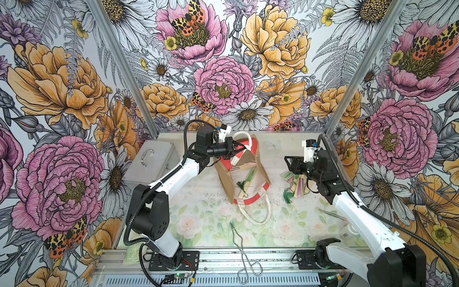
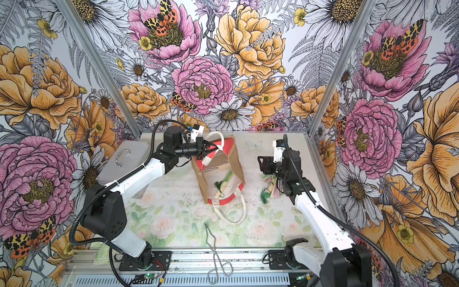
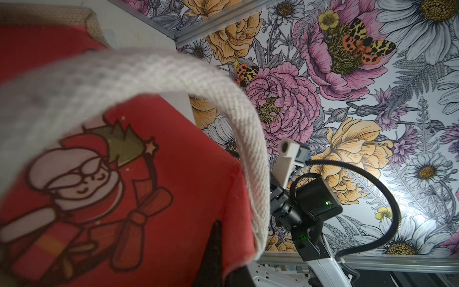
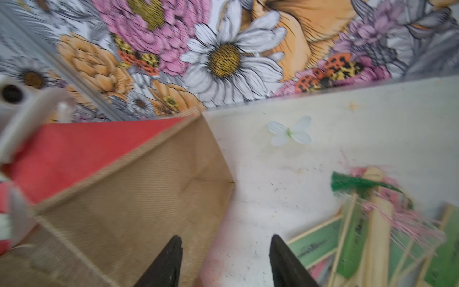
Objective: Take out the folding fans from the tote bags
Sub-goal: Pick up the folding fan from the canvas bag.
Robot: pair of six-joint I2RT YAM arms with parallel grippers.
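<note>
With left gripper (image 1: 244,148) clamped on tote bag (image 1: 250,155) rim (maybe handle, view blurry) holding it open, right gripper (image 4: 226,238), jaws apart and empty, should dip in and pinch green fan (image 1: 250,175) mid-slat.

White links (image 1: 173,176), black joints (image 1: 154,211), black corrugated cables (image 3: 396,213), tapered black fingers (image 4: 169,261), green LED (image 3: 327,203).

Nothing legible anywhere: dark print (image 4: 313,246) on the green folding fans (image 4: 354,236) just beside the right gripper (image 4: 226,238) is too blurred.
</note>
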